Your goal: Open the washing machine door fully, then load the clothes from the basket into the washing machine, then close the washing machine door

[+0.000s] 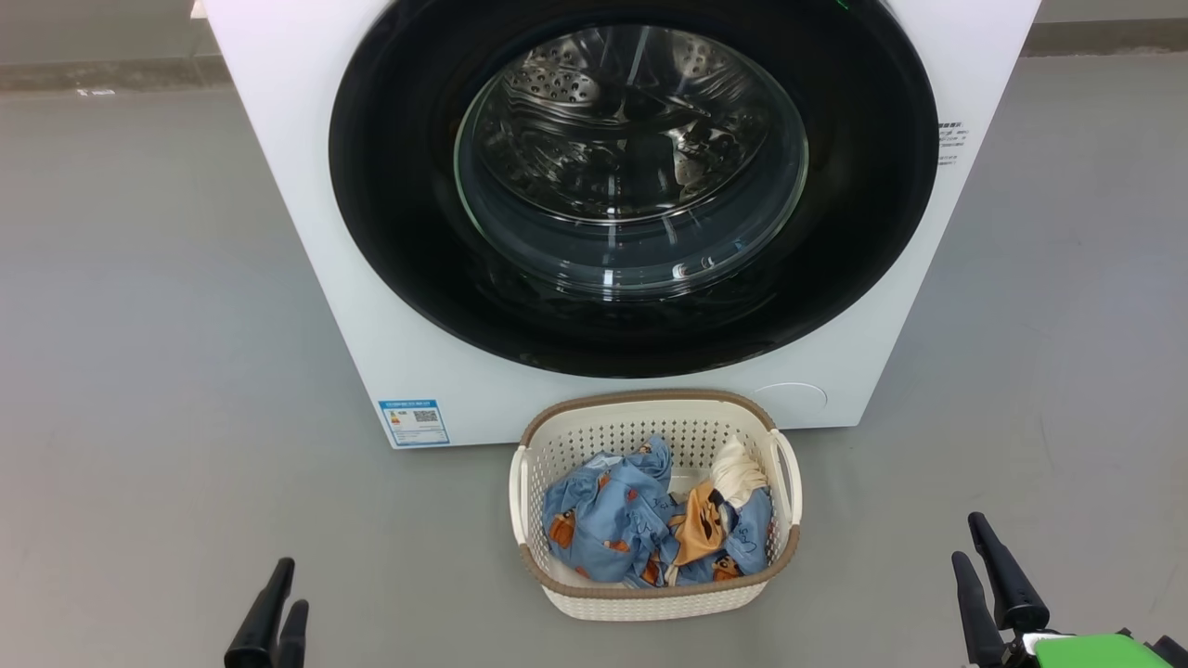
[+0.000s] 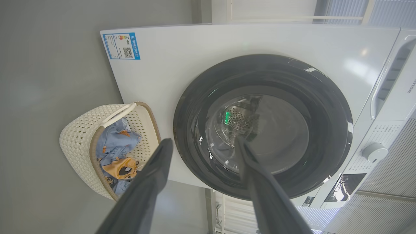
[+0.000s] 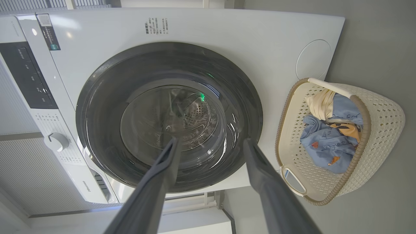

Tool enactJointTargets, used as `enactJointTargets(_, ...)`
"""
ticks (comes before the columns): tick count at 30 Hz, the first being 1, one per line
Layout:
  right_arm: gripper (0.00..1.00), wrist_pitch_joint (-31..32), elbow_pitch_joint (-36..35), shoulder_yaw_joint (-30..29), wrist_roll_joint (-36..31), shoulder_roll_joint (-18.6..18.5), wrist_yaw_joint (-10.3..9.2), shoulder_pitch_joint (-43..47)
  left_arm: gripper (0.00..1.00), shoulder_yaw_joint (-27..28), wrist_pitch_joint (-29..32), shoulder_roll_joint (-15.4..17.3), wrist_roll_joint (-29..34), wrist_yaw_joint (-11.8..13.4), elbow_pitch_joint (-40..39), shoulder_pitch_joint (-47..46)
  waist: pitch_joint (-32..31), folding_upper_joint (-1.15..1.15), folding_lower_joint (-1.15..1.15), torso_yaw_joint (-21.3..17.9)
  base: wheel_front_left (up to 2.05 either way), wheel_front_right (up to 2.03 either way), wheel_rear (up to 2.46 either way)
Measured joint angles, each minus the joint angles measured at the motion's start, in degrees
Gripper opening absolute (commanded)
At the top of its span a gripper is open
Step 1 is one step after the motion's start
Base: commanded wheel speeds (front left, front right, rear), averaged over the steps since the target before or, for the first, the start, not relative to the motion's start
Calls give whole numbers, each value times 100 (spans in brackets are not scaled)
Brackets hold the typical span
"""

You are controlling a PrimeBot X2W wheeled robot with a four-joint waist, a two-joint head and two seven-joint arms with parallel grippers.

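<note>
While the washing machine door (image 1: 631, 176) stands shut on the washing machine (image 1: 278, 139), just behind the basket (image 1: 650, 401) of clothes (image 1: 608, 520), treat it as rigid, hinged and likely slick. Take hold at the rim's outer edge. The left gripper (image 2: 203, 140) and right gripper (image 3: 211, 141) are spread wide, holding and touching nothing.

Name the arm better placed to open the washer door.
Right, marginally. Left gripper and right gripper both hang open, empty, flanking the basket, but the right reaches farther toward the closed washing machine door. Its opening side is unclear.
</note>
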Motion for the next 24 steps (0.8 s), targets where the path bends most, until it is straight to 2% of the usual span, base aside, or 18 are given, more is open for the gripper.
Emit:
enactJointTargets(11,100,-197,1,129,-152,-9,0,3,100,-136,-186,11,127,-1,-118,-8,3,0,1,9,0,0,0)
enactJointTargets(24,100,-400,12,210,-923,-40,0,-2,100,-234,-399,110,754,-1,-234,-8,17,0,1,22,0,0,0)
